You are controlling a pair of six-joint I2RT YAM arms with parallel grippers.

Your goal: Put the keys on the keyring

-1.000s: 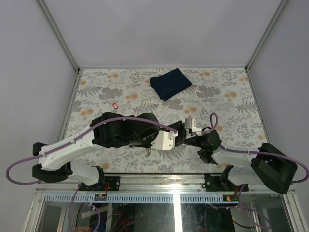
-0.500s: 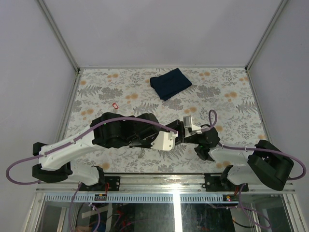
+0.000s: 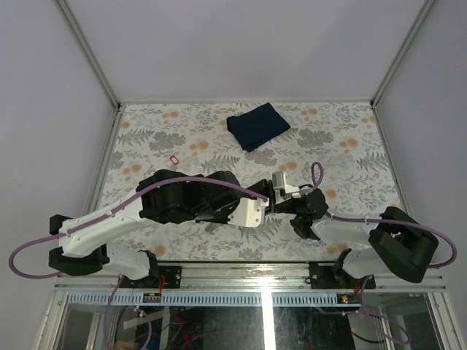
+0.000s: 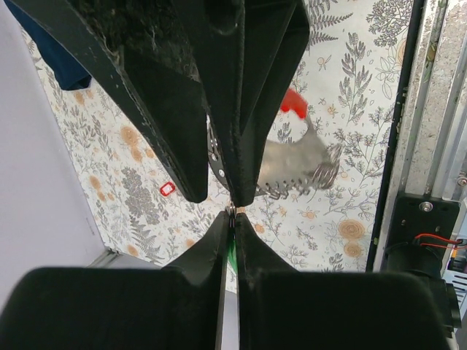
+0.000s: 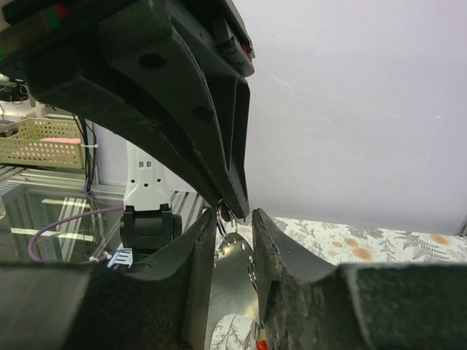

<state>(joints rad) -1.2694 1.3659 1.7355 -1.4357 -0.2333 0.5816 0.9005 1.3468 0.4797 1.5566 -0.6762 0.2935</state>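
Where the table [image 3: 350, 138] meets the left wall [image 3: 44, 109], a metal edge strip [image 3: 104, 160] runs along its side. The left arm [image 3: 117, 215] starts at the near left corner and is held high above the near part of the flowered surface, close to the near rail [image 3: 241, 266]. Beyond this arm a small red piece [image 3: 173, 160] lies alone, with bare surface all around it. Further right, toward the far edge, sits the folded dark blue cloth [image 3: 257, 125], well apart from both arms, and bare pattern lies between it and them.

Near the middle of the near half, the two claws meet tip to tip. The left gripper [image 4: 230, 216] is closed — its fingers [image 4: 204, 255] leave only a thin slit. A sliver of green shows in the slit, which seems to be the green key [image 4: 231, 251], with a small metal tip at the fingertips. The right gripper [image 5: 232, 216] is still closing on the keyring [image 4: 299, 164]. The silvery piece hangs between its fingers, blurred, just beside the left claw, and the red tag [image 4: 293, 102] is on it. Whether the key's tip is inside the loop, I cannot tell.

The right arm [image 3: 350, 233] comes from the near right corner, close along the near rail — on its far side the surface is bare up to the right wall [image 3: 438, 109].
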